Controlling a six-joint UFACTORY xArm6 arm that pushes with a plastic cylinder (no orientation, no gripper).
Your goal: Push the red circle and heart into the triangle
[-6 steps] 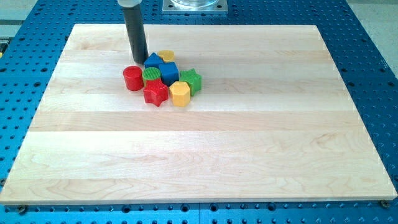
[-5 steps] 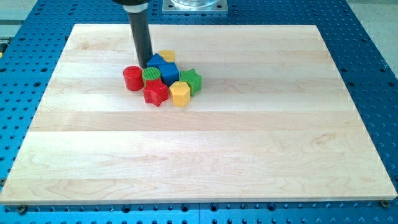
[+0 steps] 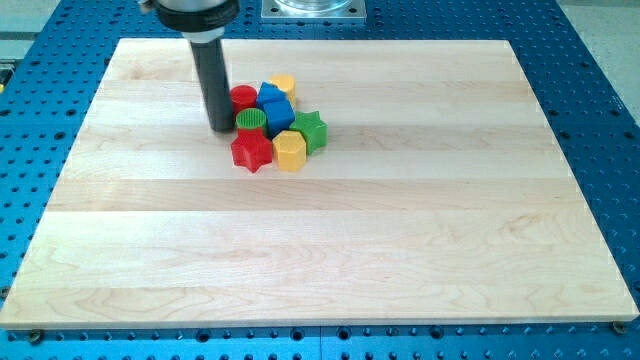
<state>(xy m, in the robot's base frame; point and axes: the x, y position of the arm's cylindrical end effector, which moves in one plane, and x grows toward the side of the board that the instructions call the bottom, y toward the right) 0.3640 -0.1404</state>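
My bare rod tip [image 3: 221, 129] sits just left of the green circle [image 3: 250, 121]; red circle [image 3: 244, 98] touches the blue triangle [image 3: 270, 94]. Yellow heart [image 3: 284, 84] looks close too—nearly done.

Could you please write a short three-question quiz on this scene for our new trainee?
1. True or false: my tip sits at the view's left edge of the cluster of small coloured blocks.
2. Which block lies nearest the view's bottom of the cluster, beside the red star-shaped block? A) yellow hexagonal block B) blue cube-like block C) green star-shaped block
3. Fill in: the red round block lies toward the view's ____ from the green round ridged block.

Key: 1 true; 2 A; 3 top.
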